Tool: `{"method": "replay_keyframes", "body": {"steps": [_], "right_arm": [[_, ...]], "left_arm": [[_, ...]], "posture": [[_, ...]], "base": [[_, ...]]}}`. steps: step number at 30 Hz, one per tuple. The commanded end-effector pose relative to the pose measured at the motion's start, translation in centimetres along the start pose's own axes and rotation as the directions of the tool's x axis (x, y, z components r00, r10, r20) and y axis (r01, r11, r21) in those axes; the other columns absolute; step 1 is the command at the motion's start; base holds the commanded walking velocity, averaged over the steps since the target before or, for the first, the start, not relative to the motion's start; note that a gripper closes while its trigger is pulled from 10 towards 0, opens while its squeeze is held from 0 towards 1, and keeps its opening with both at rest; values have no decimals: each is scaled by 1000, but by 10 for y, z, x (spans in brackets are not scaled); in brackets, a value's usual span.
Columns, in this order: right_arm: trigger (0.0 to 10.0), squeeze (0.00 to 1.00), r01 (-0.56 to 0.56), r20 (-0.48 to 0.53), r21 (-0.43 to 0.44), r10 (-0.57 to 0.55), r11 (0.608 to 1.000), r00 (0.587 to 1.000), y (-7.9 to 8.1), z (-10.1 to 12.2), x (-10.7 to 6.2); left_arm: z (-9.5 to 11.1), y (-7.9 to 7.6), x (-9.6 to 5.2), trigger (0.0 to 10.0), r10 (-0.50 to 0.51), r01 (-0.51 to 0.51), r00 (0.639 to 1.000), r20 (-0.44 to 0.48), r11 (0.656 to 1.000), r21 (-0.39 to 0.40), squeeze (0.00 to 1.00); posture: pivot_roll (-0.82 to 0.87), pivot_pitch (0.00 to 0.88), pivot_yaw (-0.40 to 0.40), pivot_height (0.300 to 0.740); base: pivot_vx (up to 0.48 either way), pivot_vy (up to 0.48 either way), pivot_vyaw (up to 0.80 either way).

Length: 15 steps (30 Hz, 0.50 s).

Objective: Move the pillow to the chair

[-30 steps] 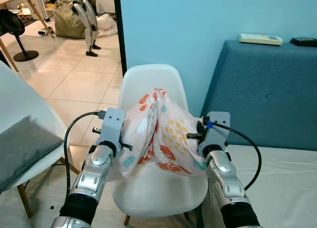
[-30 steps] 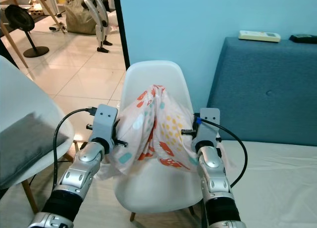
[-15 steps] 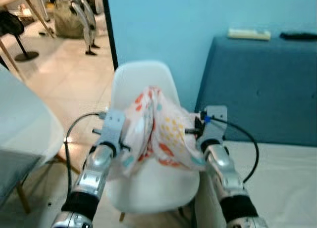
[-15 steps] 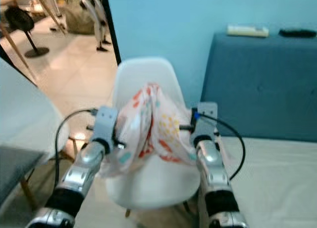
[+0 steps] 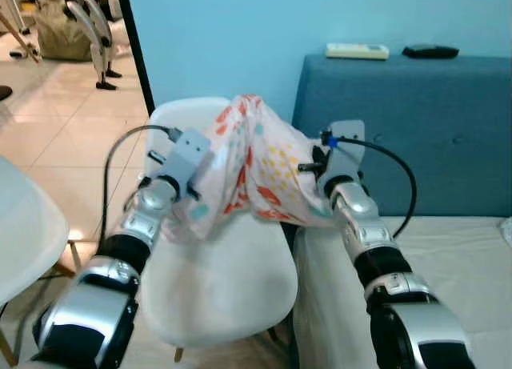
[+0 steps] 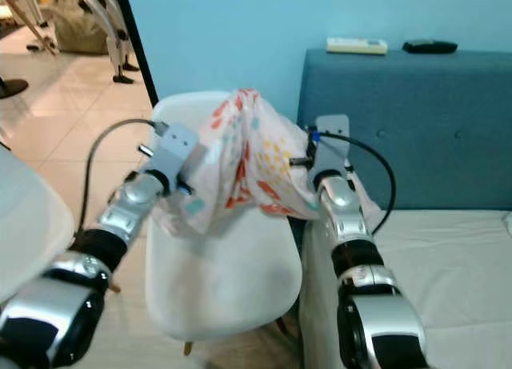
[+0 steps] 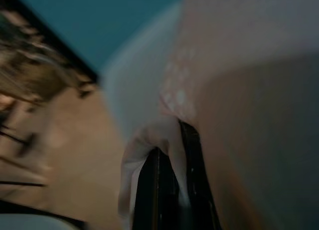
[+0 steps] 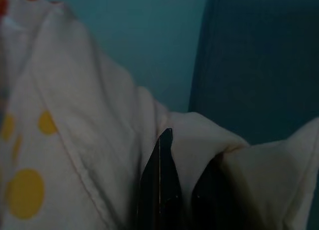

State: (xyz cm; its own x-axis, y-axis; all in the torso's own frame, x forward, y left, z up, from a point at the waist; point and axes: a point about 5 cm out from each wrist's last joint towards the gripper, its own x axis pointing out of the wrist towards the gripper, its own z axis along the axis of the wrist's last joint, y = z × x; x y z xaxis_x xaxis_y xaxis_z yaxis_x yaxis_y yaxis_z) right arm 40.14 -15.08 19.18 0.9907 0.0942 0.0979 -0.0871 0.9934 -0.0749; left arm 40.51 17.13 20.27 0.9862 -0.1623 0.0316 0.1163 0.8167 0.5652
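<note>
Pillow [image 5: 256, 165] hides both tools' tips; left wrist view blurred.

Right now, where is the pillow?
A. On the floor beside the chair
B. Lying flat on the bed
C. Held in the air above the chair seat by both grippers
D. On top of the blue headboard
C: the pillow hangs bunched between the left gripper and the right gripper, above the white chair seat.
</note>
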Motion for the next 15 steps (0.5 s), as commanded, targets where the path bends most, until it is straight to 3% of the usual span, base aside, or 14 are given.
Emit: {"method": "replay_keyframes", "body": {"steps": [1,4,5,6,8,10,15], "right_arm": [[10000,0,1,29,5,-1,1000,1000,-3,2,0],[10000,0,18,-7,32,-17,999,1000,-7,-14,-8],[10000,0,25,-47,1,-25,1000,999,-9,-33,-18],[10000,0,25,-47,1,-25,1000,999,-9,-33,-18],[10000,0,34,-74,-62,-38,997,997,-9,-48,-25],[10000,0,37,-101,-101,-48,994,994,-7,-62,-33],[10000,0,45,-125,-83,-55,996,991,-1,-73,-38]], "left_arm": [[1,9,-2,10000,13,-15,999,31,997,73,0],[-14,10,-9,10000,17,-17,1000,6,997,71,0],[-31,2,-17,10000,-4,5,1000,-22,998,60,0],[-31,2,-17,10000,-4,5,1000,-22,998,60,0],[-46,-11,-24,10000,-12,12,999,-51,1000,18,0],[-60,-34,-32,10000,-36,36,997,-75,999,-6,0],[-70,-69,-40,10000,-60,51,993,-101,995,-84,0]], "posture": [[-28,105,0,740],[-27,110,2,740],[-21,112,-1,740],[-21,112,-1,740],[-20,112,-4,740],[-26,114,-4,740],[-38,109,2,740]], "base": [[0,0,0],[0,0,0],[0,0,0],[0,0,0],[0,0,0],[0,0,0],[0,0,0]]}}
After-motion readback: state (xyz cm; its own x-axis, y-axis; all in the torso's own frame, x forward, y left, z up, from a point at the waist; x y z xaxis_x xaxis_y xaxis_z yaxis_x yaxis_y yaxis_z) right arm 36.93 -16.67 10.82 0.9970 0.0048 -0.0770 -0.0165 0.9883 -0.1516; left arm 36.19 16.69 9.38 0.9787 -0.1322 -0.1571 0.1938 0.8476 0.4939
